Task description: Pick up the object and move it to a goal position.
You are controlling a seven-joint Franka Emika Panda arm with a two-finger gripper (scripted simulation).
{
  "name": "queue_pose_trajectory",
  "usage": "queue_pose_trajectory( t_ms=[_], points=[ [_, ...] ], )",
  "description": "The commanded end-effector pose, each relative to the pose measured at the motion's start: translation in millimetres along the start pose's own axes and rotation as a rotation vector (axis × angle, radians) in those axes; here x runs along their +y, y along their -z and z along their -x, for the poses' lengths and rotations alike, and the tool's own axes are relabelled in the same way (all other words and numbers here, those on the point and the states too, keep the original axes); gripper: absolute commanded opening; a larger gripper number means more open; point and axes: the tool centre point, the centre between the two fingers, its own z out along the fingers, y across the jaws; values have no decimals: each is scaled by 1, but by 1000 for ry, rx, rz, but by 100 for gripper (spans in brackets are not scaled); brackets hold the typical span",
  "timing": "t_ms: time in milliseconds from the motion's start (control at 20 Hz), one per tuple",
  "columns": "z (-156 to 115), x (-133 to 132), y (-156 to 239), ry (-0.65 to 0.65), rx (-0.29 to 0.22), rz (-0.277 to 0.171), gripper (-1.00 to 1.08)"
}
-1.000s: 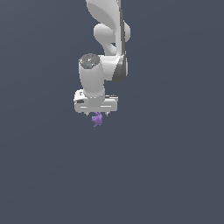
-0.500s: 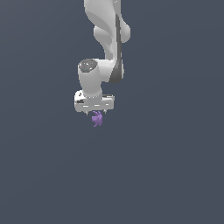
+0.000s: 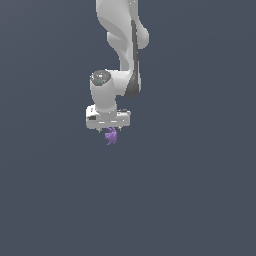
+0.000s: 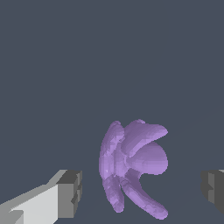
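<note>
Purple lump (image 3: 111, 136) rests under the tool (image 3: 110, 131) — little changed.
Arm has drifted slightly; tool's fingers (image 4: 69, 194) stand apart — ungripped.

Text on the arm (image 3: 122, 40): we read none.
Text on the gripper (image 3: 109, 131) body: we read none.
Text on the purple object (image 4: 131, 166): we read none.
Labels, brands, numbers, signs elsewhere: none we can read.
</note>
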Motion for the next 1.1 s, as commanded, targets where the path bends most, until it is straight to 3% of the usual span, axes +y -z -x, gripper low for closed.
queue_pose_trajectory(
  t_ms=[0,550,600,1050],
  points=[
    [1,0,-10,1,-1,0,100],
    [1,0,-41,2,-1,0,100],
    [1,0,-41,2,-1,0,-100],
    [1,0,-41,2,-1,0,-100]
  ],
)
